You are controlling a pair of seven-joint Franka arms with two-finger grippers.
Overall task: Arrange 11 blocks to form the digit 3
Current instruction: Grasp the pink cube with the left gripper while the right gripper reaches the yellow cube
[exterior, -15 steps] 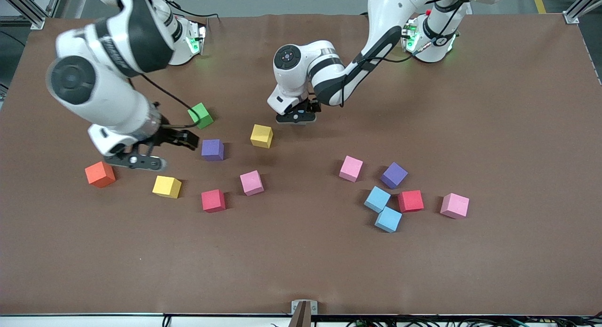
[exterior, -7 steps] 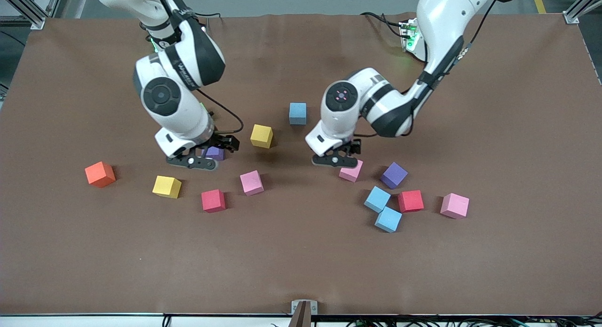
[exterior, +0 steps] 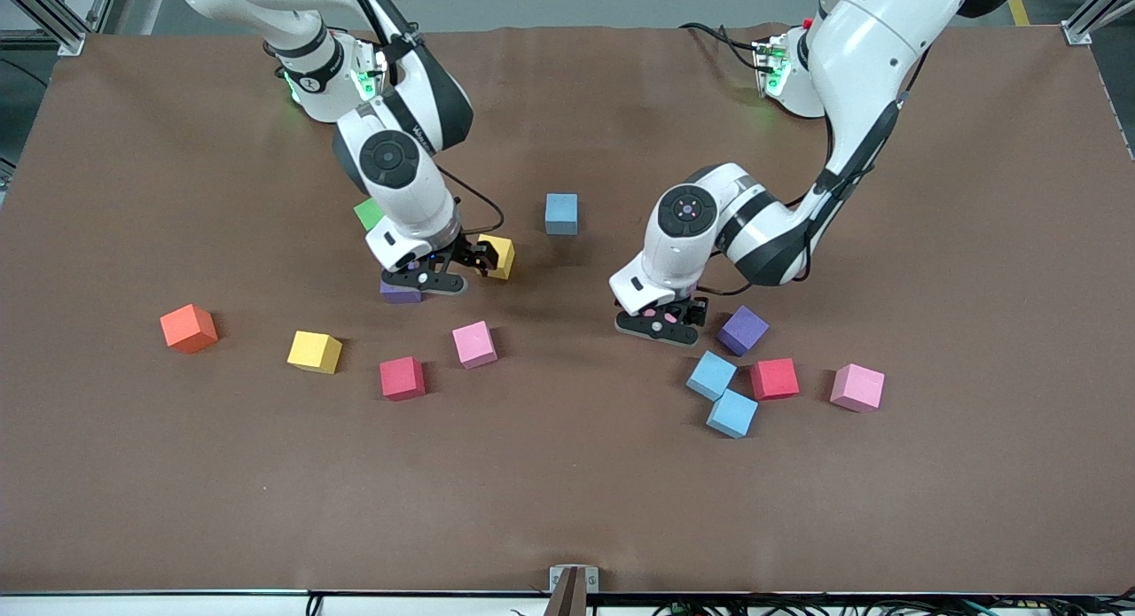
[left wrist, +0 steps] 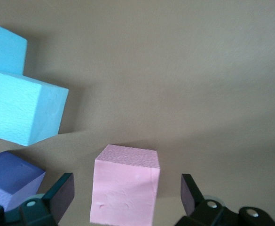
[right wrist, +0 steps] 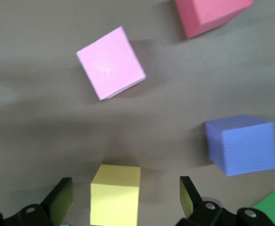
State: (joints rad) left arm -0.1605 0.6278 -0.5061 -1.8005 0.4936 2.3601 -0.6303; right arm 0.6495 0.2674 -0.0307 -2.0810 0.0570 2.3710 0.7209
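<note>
My right gripper (exterior: 477,260) is open, and a yellow cube (right wrist: 114,200) lies well below its fingers (right wrist: 62,195). A purple cube (exterior: 399,292) lies beside it, partly under the hand. My left gripper (exterior: 681,315) is open too, its fingers standing clear on either side of a pink cube (left wrist: 124,186), which the hand almost hides in the front view. Close to it lie a purple cube (exterior: 743,330), two light blue cubes (exterior: 711,374) (exterior: 732,412), a red cube (exterior: 774,378) and a pink one (exterior: 857,386). No digit figure shows.
A green cube (exterior: 367,214) lies by the right arm's wrist. An orange cube (exterior: 188,328) sits toward the right arm's end. A yellow (exterior: 315,351), a red (exterior: 402,378) and a pink cube (exterior: 474,344) lie nearer the camera. A blue cube (exterior: 561,214) stands between the arms.
Both arms moved, and the right one lowered. The right gripper went from beside the purple cube to the yellow one. The left gripper came over the pink cube, uncovering the blue cube.
</note>
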